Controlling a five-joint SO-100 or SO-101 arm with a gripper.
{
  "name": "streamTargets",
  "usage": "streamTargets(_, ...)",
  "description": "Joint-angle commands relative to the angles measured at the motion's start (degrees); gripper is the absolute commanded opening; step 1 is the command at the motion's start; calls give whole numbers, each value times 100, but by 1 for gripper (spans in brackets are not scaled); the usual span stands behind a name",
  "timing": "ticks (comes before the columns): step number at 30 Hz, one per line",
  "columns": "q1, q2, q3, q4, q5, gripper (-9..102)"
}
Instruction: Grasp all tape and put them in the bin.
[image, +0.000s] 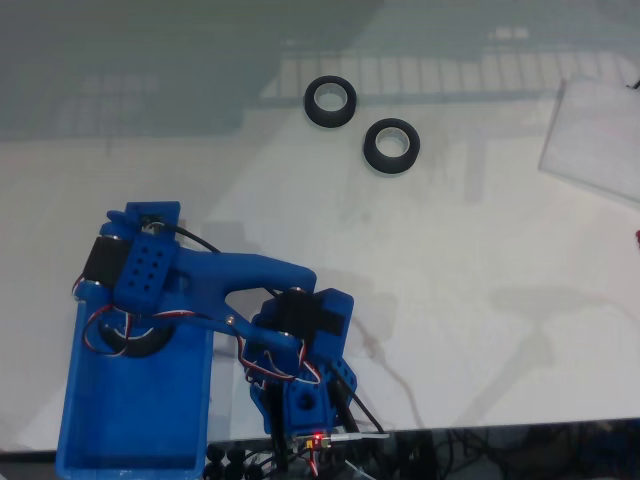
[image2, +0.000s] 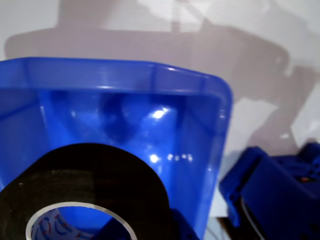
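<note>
- In the fixed view, two tape rolls lie flat on the white counter in the upper middle of the frame: one roll up and to the left, the other roll just down and to the right of it, near each other but apart.
- A third roll fills the lower left of the wrist view, its pale core showing, hanging over the open bin; in the fixed view it peeks out as a dark arc under the arm's head at the bin's upper end.
- The bin sits at the lower left of the fixed view, with the blue arm reaching across its top edge.
- The tool is still pinching the roll.
- We judge these rolls light and stiff, with a smooth, somewhat slick outer face that resists squeezing.
- For the two on the counter, we would put one finger into the core hole and one outside, pinching the ring wall.
- That hold keeps the roll from rolling or twisting out.
</note>
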Motion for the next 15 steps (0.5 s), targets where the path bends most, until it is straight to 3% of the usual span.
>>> streamTargets(1, -62, 44, -44, -18, -44, 3)
streamTargets(5, -88, 88, -35, -62, -44, 15)
streamTargets(8, -88, 62, 70, -114, 44, 30)
streamTargets(15, 97, 70, 79, -237, 193, 34)
